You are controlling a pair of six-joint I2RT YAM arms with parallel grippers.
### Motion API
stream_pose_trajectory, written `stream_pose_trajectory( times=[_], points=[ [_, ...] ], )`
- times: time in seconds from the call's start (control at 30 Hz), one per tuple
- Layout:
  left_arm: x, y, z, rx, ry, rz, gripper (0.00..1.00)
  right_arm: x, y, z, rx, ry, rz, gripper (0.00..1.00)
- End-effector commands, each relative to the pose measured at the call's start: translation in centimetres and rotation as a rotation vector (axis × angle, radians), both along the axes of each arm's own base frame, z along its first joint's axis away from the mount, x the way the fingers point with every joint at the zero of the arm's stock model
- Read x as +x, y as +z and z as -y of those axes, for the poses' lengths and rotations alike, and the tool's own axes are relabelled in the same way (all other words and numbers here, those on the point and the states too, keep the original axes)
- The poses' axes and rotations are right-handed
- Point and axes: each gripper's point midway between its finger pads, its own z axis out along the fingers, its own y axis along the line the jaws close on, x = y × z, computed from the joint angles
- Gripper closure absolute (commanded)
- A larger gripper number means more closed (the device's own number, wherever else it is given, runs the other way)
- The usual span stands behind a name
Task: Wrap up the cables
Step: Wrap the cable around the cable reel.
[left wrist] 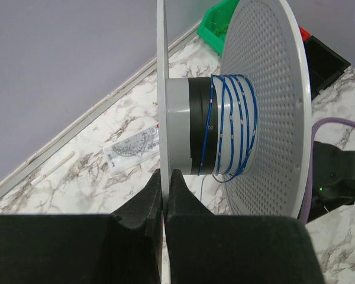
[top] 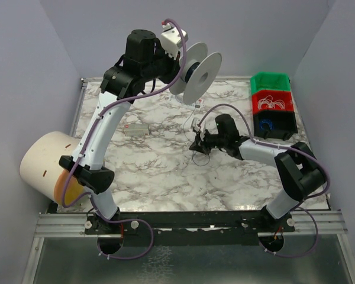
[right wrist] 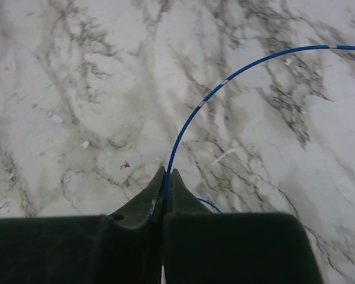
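A white spool (top: 201, 74) with two round flanges hangs in the air over the far middle of the table. My left gripper (left wrist: 164, 173) is shut on the edge of its near flange (left wrist: 161, 89). A thin blue cable (left wrist: 234, 127) lies in several turns round the dark hub, beside the perforated flange (left wrist: 266, 106). My right gripper (top: 196, 144) sits low over the marble table (top: 165, 171), below the spool. It is shut on the same thin blue cable (right wrist: 225, 83), which arcs up and to the right from its fingertips (right wrist: 166, 171). A small loose loop (top: 200, 158) lies by that gripper.
Stacked green (top: 271, 83), red (top: 272, 102) and black (top: 273, 123) bins stand at the back right. A big beige cylinder (top: 44, 165) sits at the table's left edge. A small grey packet (top: 136, 129) lies left of centre. A clear protractor packet (left wrist: 133, 148) lies under the spool.
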Motion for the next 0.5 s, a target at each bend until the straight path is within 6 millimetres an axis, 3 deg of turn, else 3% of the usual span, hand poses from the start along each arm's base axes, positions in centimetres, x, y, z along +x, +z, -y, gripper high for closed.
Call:
stream_pose_trajectory(
  times=[0.0,0.13,0.2,0.33,0.47],
  points=[
    [-0.5,3.3,0.1,-0.063,-0.024,0.09,1.0,7.0,3.6,3.7,0.102,-0.38,-0.003,1.0],
    [-3.2,2.9,1.1,-0.069,-0.168,0.068,1.0,12.7,5.9,10.5,0.203,-0.705,-0.099,1.0],
    [-5.0,2.1,1.7,-0.06,-0.267,0.043,1.0,14.3,7.4,13.2,0.237,-0.772,-0.12,1.0],
    [-6.6,0.1,1.5,-0.008,-0.339,0.012,1.0,15.3,11.1,16.2,0.306,-0.764,-0.168,0.99],
    [-5.6,-2.3,-0.1,0.092,-0.262,0.012,1.0,14.3,15.1,17.5,0.361,-0.659,-0.186,0.99]
  ],
)
